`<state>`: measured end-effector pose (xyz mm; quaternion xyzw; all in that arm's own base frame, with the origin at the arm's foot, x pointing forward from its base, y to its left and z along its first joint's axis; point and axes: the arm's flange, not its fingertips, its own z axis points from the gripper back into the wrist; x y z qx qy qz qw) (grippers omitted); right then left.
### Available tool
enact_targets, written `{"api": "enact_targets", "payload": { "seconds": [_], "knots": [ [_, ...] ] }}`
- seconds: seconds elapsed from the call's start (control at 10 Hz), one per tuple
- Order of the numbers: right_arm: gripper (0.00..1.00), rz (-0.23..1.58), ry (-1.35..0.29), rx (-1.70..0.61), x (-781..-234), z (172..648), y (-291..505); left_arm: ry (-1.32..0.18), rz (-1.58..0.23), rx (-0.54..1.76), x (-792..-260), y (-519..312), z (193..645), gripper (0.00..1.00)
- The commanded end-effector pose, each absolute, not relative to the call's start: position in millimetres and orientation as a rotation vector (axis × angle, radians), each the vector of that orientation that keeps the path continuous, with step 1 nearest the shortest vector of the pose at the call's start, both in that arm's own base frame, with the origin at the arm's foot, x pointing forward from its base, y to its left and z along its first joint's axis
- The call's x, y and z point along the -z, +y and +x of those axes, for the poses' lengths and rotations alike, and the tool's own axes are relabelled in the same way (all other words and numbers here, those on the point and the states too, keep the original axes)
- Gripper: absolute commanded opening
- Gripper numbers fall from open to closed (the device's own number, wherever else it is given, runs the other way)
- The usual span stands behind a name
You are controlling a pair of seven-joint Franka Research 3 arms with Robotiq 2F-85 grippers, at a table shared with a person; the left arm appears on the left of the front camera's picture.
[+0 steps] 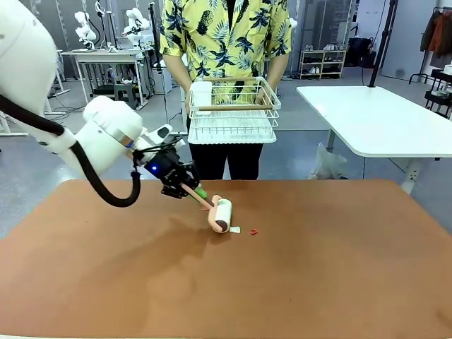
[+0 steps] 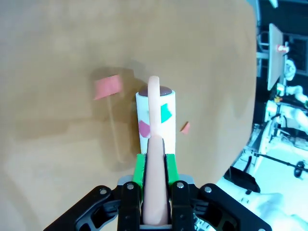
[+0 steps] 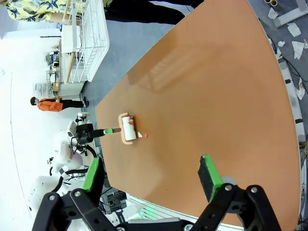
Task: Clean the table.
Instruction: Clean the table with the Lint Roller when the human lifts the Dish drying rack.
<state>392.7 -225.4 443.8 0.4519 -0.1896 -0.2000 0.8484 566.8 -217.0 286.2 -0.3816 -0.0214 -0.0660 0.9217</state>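
Reddish-brown, smooth and matte, the wide table [image 1: 332, 268] lies before us. Above it the right gripper [image 3: 150, 171] hangs spread wide. The left gripper [image 2: 155, 166] pinches the pink handle of a white cylindrical lint roller [image 1: 222, 214] resting on the top, with tiny paper scraps [image 1: 253, 232] beside it.

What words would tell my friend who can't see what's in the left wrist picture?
The left arm's black pincer with green pads grips the peach handle of a white lint roller resting on the reddish-brown table, pink and teal scraps stuck to its roll. A pink paper scrap lies left of the roll, a tiny red scrap right.
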Motion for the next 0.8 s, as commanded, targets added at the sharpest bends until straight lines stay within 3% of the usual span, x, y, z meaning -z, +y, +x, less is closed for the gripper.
{"api": "enact_targets", "payload": {
  "seconds": [0.0, 0.7],
  "knots": [
    [1.00, 0.965, -0.406, 0.419, -446, 392, -225, 0.008, -0.775, 0.185, -267, -246, 566, 0.21],
    [1.00, 0.965, -0.406, 0.419, -446, 392, -225, 0.055, -0.775, 0.109, -280, -331, 587, 0.21]
  ]
}}
